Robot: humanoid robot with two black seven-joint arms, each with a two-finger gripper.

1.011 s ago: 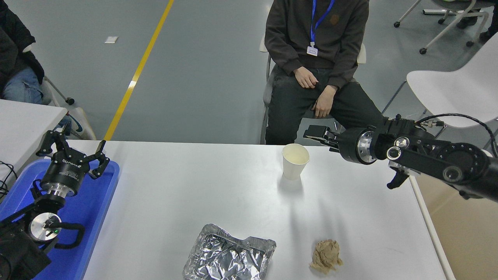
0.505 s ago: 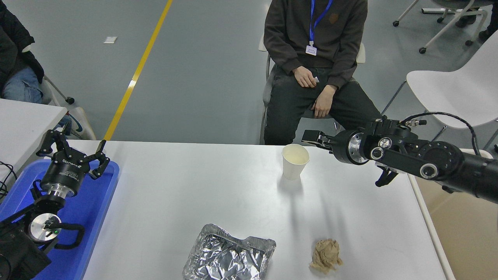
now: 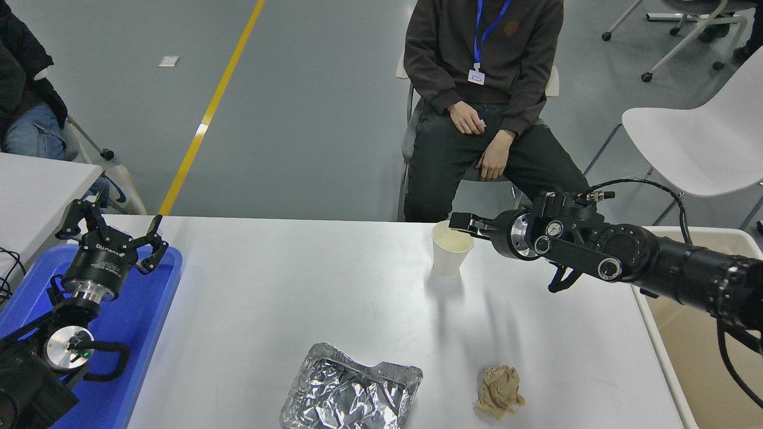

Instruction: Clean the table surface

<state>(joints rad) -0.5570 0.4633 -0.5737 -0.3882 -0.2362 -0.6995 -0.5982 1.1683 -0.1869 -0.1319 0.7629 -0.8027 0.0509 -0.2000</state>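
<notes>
From my station I judge the job barely begun: the large white-grey rectangular table [image 3: 310,286] in front of the robot carries three pieces of litter. An upright cream paper cup [image 3: 452,247] stands near the far edge, a crumpled silver foil tray [image 3: 351,388] lies at the near edge, and a wadded brown paper napkin [image 3: 499,391] sits just right of the tray, apart from it.

My right gripper [image 3: 462,221] reaches in from the right and hovers at the cup's rim on its right side; whether it touches the cup I cannot tell, nor whether it is released or clenched, since it points away edge-on. It carries nothing I can see.

The left gripper [image 3: 110,229] sits parked over a blue plastic tray [image 3: 149,310] at the lower left, fingers spread and empty.

The beige rectangular bin [image 3: 703,357] stands off the table's right edge, showing nothing inside. All three items remain to be cleared; I take the cup as the first.
</notes>
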